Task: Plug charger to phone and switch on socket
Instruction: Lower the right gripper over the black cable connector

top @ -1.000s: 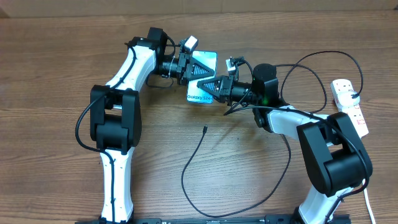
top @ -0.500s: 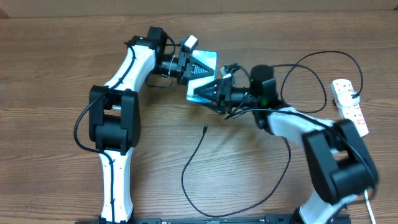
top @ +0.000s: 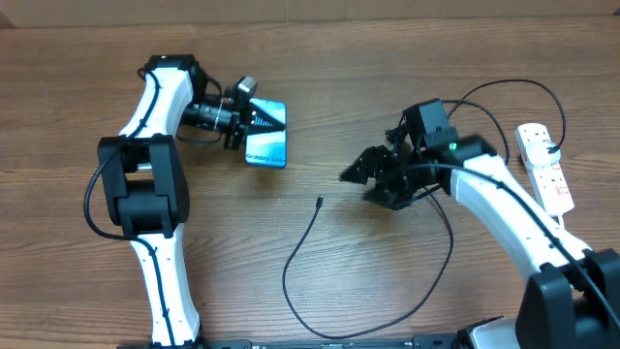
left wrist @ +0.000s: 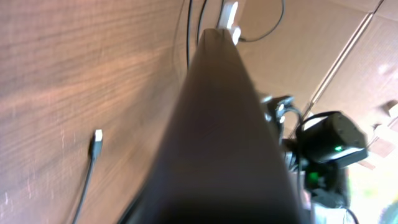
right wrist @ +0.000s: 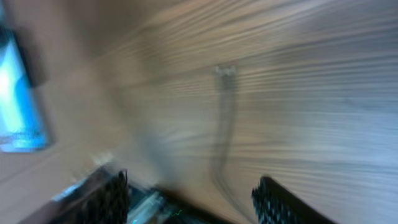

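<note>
The phone (top: 268,147), its screen lit light blue, is held well above the table at upper left, with my left gripper (top: 254,120) shut across its middle. In the left wrist view the phone's dark side (left wrist: 217,137) fills the middle and hides the fingers. The charger's black cable (top: 295,257) loops over the table centre, its connector tip (top: 319,202) lying free. My right gripper (top: 347,175) hovers open right of that tip, empty. The blurred right wrist view shows the tip (right wrist: 225,71) ahead of the spread fingers (right wrist: 273,202) and the phone (right wrist: 18,106) at far left. The socket (top: 544,165) lies at the right edge.
The charger's cable runs in a wide loop (top: 504,97) at the back right toward the socket, passing under my right arm (top: 504,199). My left arm (top: 145,184) stretches along the table's left side. A cardboard wall (left wrist: 323,50) stands beyond the table.
My right gripper has opened, left the phone and pulled back to the right and nearer. The left arm has swung left, carrying the phone away from the centre.
</note>
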`<action>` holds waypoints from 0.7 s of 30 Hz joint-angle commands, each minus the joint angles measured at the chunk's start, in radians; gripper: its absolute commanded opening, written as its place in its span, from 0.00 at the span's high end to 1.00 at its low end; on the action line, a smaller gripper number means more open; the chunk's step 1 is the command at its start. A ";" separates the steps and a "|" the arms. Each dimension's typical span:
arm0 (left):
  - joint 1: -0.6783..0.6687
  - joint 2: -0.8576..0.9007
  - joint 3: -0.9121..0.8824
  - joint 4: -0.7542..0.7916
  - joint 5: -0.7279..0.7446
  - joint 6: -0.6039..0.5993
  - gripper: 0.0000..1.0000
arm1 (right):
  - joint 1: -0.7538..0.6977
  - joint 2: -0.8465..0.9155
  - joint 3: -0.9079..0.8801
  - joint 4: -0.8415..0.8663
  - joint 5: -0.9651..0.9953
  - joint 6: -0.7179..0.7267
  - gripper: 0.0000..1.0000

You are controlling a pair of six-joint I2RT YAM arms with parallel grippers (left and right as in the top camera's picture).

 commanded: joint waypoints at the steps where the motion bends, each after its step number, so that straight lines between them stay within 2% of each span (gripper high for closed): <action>1: 0.019 -0.047 0.020 -0.123 0.045 0.250 0.96 | 0.029 -0.027 0.172 -0.129 0.327 -0.146 0.35; 2: 0.023 -0.050 0.013 -0.122 0.061 0.258 0.96 | 0.038 -0.027 0.203 -0.167 0.355 -0.147 0.34; 4: 0.026 -0.066 -0.006 -0.122 0.085 0.251 0.96 | 0.056 -0.027 0.239 -0.204 0.370 -0.156 0.25; 5: 0.026 -0.074 -0.019 -0.122 0.102 0.252 0.96 | 0.066 -0.027 0.241 -0.196 0.351 -0.165 0.02; 10: 0.026 -0.139 -0.123 -0.122 0.134 0.253 0.96 | 0.089 -0.025 0.238 -0.162 0.213 -0.166 0.00; 11: 0.029 -0.151 -0.146 -0.122 0.134 0.260 0.96 | 0.093 -0.025 0.238 -0.162 0.219 -0.166 0.02; 13: 0.040 -0.179 -0.201 -0.122 0.134 0.283 0.96 | 0.105 -0.025 0.238 -0.162 0.232 -0.157 0.16; 17: 0.072 -0.226 -0.338 -0.121 0.159 0.367 0.96 | 0.163 -0.023 0.238 -0.169 0.359 -0.039 0.35; 21: 0.108 -0.236 -0.505 -0.118 0.272 0.471 0.96 | 0.257 -0.014 0.238 -0.170 0.454 0.067 0.37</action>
